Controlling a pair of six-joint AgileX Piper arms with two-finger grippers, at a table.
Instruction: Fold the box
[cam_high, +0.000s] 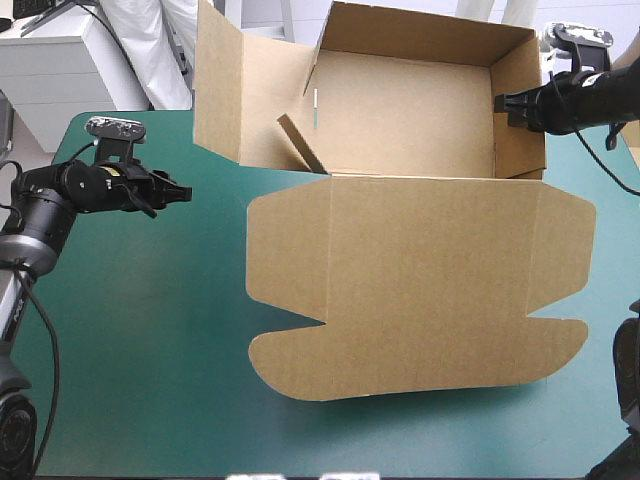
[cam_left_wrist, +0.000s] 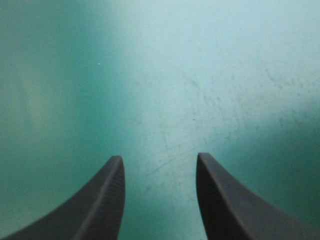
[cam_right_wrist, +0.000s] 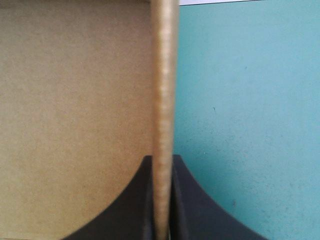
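The brown box (cam_high: 400, 130) stands at the table's far side with its back and right walls raised. Its left wall (cam_high: 225, 85) leans outward and a small flap (cam_high: 300, 143) tilts up inside. The lid (cam_high: 420, 285) lies flat toward the near edge. My right gripper (cam_high: 503, 101) is shut on the box's right wall (cam_right_wrist: 162, 100), whose edge runs up between the black fingers (cam_right_wrist: 135, 200). My left gripper (cam_high: 183, 192) hovers left of the box, apart from it, and stands open over bare teal-green cover (cam_left_wrist: 160, 75) with nothing between its fingers (cam_left_wrist: 105, 200).
Bare teal-green cover (cam_high: 150, 340) lies left of and in front of the lid. A white cabinet (cam_high: 70, 70) stands beyond the table's far left corner.
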